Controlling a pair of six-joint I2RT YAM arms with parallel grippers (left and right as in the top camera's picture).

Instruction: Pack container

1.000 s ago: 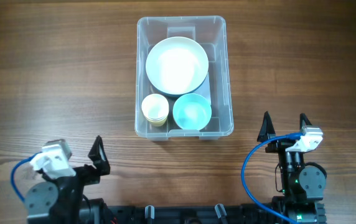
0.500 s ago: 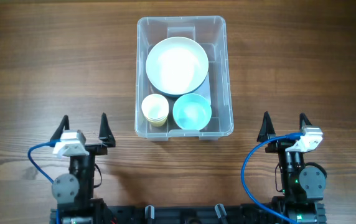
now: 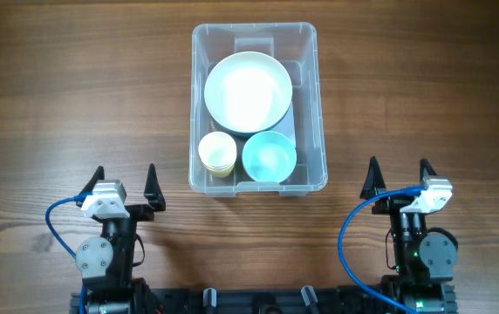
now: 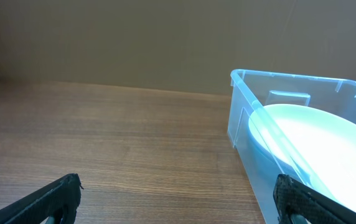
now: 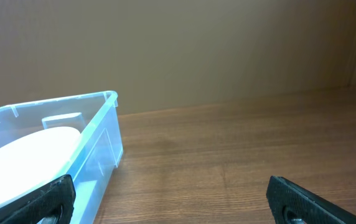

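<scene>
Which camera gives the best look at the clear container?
The overhead view: the container shows whole, rim all round, holding a white bowl, a teal bowl and a yellow cup. Each wrist view catches only one corner and part of a bowl inside, cut off by the frame edge.

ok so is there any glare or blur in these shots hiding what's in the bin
Overhead: sharp, but the white bowl is blown out, its inside featureless. Left wrist: that bowl glows through the container wall, washing out detail; the near fingertips are soft. Right wrist: the bowl is blown out white by glare.
</scene>
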